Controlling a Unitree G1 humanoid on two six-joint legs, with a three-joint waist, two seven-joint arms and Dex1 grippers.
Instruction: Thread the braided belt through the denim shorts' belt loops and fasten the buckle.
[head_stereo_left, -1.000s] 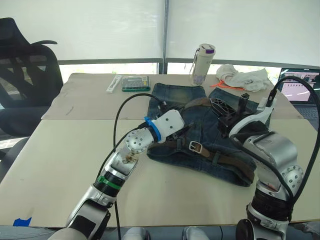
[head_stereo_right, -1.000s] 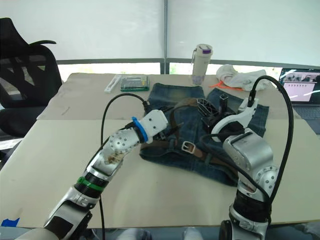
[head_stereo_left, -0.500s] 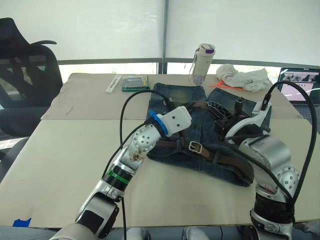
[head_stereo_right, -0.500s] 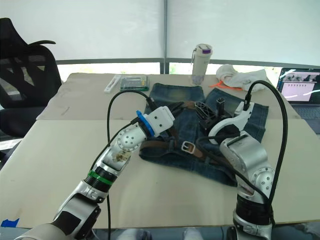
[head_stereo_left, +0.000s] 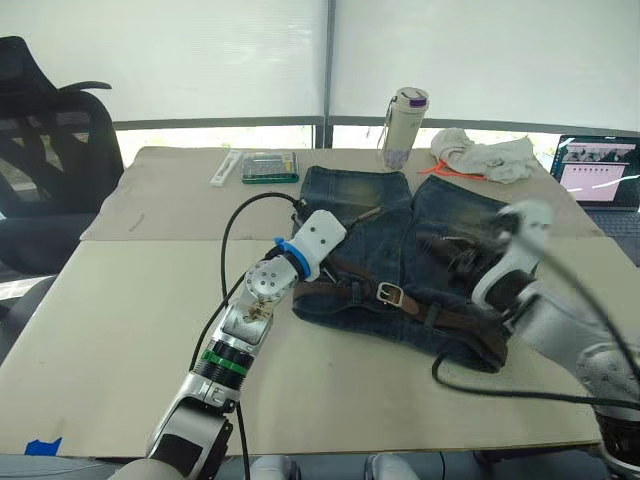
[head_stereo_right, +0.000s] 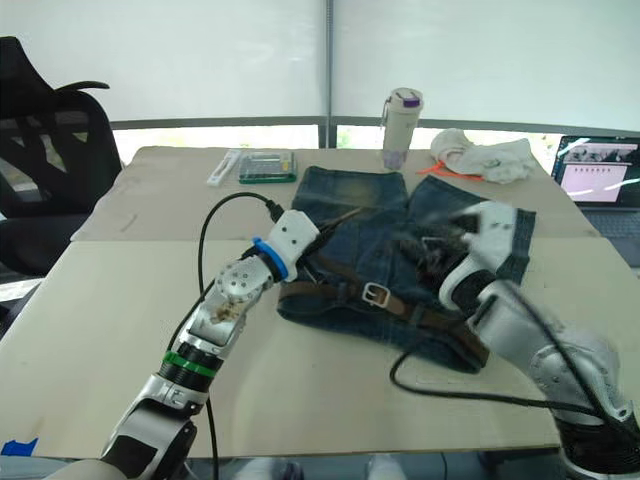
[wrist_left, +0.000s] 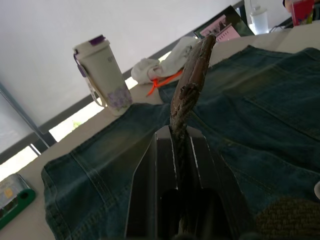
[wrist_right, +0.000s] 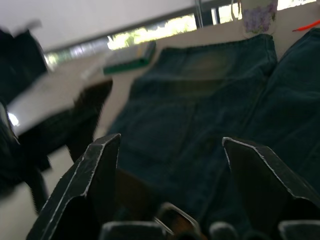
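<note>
Denim shorts (head_stereo_left: 400, 250) lie flat near the middle of the tabletop (head_stereo_left: 110, 330), waistband toward the near edge, legs toward the far edge. Braided belt (head_stereo_left: 440, 318): dark brown strap lying along the waistband, its silver buckle (head_stereo_left: 389, 294) resting at the waistband's middle; belt loops too small to make out. Left pincer (wrist_left: 182, 145): pressed together on the belt's free tip, which stands up between the fingers above the shorts' left leg. Right pincer (wrist_right: 170, 175): fingers spread wide, holding nothing, hovering over the shorts' right side with the buckle just below. Along the far edge: a white tumbler (head_stereo_left: 405, 127) with purple lid, a white cloth (head_stereo_left: 485, 156), a green box (head_stereo_left: 271, 166). Far right corner: a laptop (head_stereo_left: 598, 180).
</note>
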